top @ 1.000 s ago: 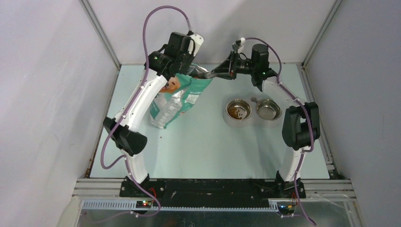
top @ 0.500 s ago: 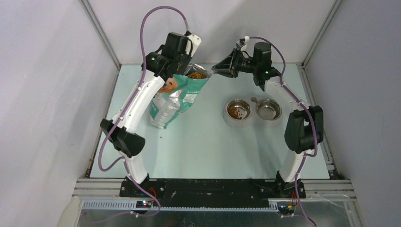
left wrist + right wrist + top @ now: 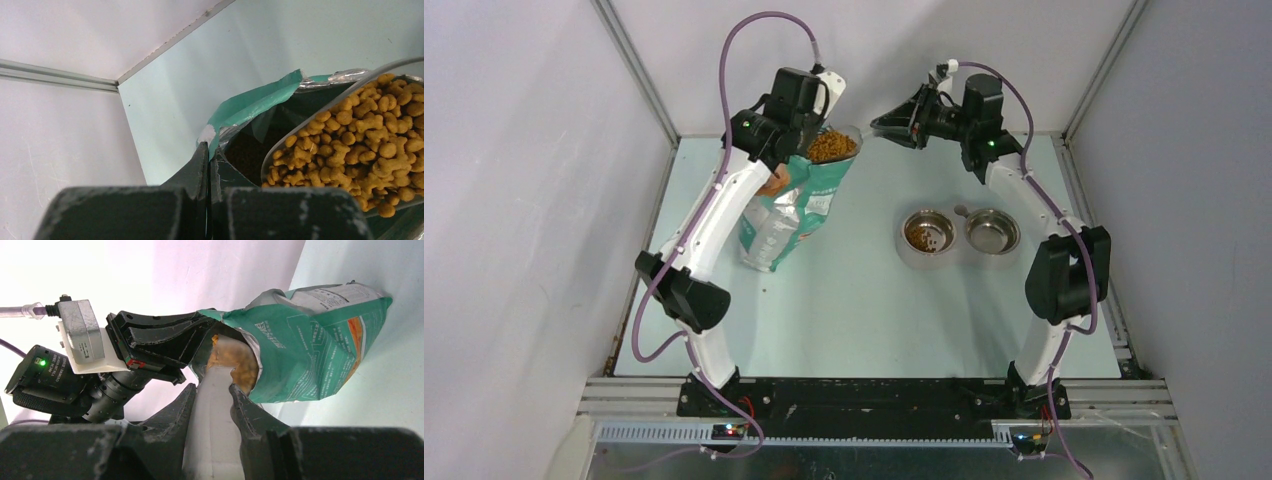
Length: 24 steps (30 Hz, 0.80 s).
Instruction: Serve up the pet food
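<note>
The left arm (image 3: pixel 724 215) and right arm (image 3: pixel 1036 205) share one build: white link shells joined by bulky black joint housings. A purple cable (image 3: pixel 727 60) runs along each arm from base to wrist. A small green light (image 3: pixel 746 124) glows on each wrist housing. The left gripper (image 3: pixel 207 150) and right gripper (image 3: pixel 212 390) have dark, matte, tapered fingers, scuffed with pale flecks on their bodies. A grey-and-white camera box (image 3: pixel 82 335) with a clear cable plug sits on the left wrist, and a small red mark shows on the black gripper body beside it.
</note>
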Available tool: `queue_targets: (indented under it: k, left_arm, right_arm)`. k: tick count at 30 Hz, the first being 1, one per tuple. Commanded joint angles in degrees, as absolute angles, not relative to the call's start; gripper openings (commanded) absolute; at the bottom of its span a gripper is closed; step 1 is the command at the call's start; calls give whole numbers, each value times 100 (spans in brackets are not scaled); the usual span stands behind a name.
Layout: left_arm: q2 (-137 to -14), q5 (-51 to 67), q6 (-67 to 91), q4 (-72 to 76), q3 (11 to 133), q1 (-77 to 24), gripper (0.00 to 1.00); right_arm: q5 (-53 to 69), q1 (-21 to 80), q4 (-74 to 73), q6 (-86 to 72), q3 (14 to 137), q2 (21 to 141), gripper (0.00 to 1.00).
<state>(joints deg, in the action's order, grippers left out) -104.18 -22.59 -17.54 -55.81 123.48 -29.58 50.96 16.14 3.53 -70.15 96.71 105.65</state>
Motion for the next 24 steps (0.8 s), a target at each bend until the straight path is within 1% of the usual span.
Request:
queue_targets:
  k: [1,6,8,13,16,18,19,22,24]
  left_arm:
    - [-10110,-2509,-1921,-5519,12468,-2892,0]
    - [-10099,-2495,-1890,-5524,12498,-2896,0]
    - [-10115,-2495,-1886,-5538,12539,-2900,0]
    - [-10137,-2473,-1886,-5536,12649,-2892,0]
    - [-10144,-2445,-1884,-5514,12658,-2877,0]
    - [-10148,-2441,-1875,-5505,12652,-2860,0]
    - [-10146,-2443,-1873,-5499,12645,-2853,0]
    - [-10146,-2443,-1856,-5501,12620,-2848,0]
    - [-10147,-2447,-1871,-5514,12613,-2848,0]
  right_arm:
    - [4927,1640,431,-7144,9877,10617,0]
    - [4712,1724,381,-7034,9919,10728,0]
    - [4556,1787,245,-6698,10182,10751,0]
    - [3747,2068,-1711,-4707,11466,10755,0]
    - [3554,2123,-2203,-4346,11565,10671,0]
    - [3628,2095,-2033,-4548,11415,10628,0]
    - [3865,2062,-1878,-4748,11140,10623,0]
    - [4664,1858,-142,-6431,10338,10704,0]
    - [4727,1780,22,-6689,10185,10820,0]
